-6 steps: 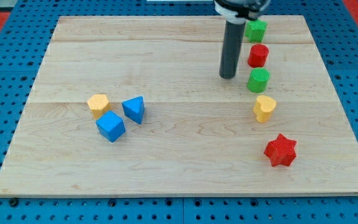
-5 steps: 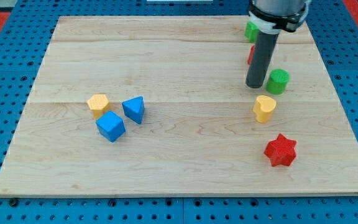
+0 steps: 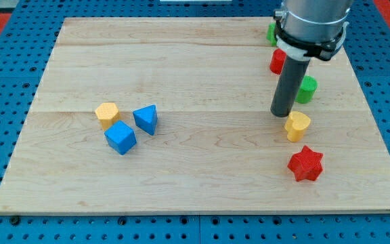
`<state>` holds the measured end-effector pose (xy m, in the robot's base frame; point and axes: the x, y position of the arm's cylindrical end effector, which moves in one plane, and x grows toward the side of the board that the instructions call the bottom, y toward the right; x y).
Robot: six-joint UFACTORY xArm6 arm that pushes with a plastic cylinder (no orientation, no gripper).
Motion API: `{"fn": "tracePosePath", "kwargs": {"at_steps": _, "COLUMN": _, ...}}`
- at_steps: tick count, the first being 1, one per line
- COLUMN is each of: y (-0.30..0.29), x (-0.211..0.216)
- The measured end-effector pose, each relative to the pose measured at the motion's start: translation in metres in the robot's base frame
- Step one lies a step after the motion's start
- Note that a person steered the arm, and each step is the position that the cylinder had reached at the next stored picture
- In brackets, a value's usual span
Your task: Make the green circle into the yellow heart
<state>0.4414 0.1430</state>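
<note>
The green circle (image 3: 307, 89) lies on the wooden board (image 3: 181, 68) at the view's right, partly behind my rod. The yellow heart (image 3: 297, 126) lies just below it, a short gap apart. My tip (image 3: 281, 113) rests on the board just left of and above the yellow heart, close to or touching it, and left of and below the green circle.
A red block (image 3: 276, 62) and a green block (image 3: 272, 32) show partly behind the rod above the green circle. A red star (image 3: 306, 163) lies below the heart. A yellow block (image 3: 106, 112), a blue triangle (image 3: 146, 118) and a blue cube (image 3: 120, 137) cluster at the left.
My tip moved right and then down. The green circle was shoved right, and the yellow heart has shifted down and right.
</note>
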Motion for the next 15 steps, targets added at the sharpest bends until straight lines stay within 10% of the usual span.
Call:
{"fn": "tracePosePath", "kwargs": {"at_steps": 3, "y": 0.010, "x": 0.028}}
{"fn": "tracePosePath", "kwargs": {"at_steps": 5, "y": 0.129, "x": -0.002}}
{"fn": "tracePosePath", "kwargs": {"at_steps": 9, "y": 0.019, "x": -0.089}}
{"fn": "tracePosePath", "kwargs": {"at_steps": 15, "y": 0.007, "x": -0.072}}
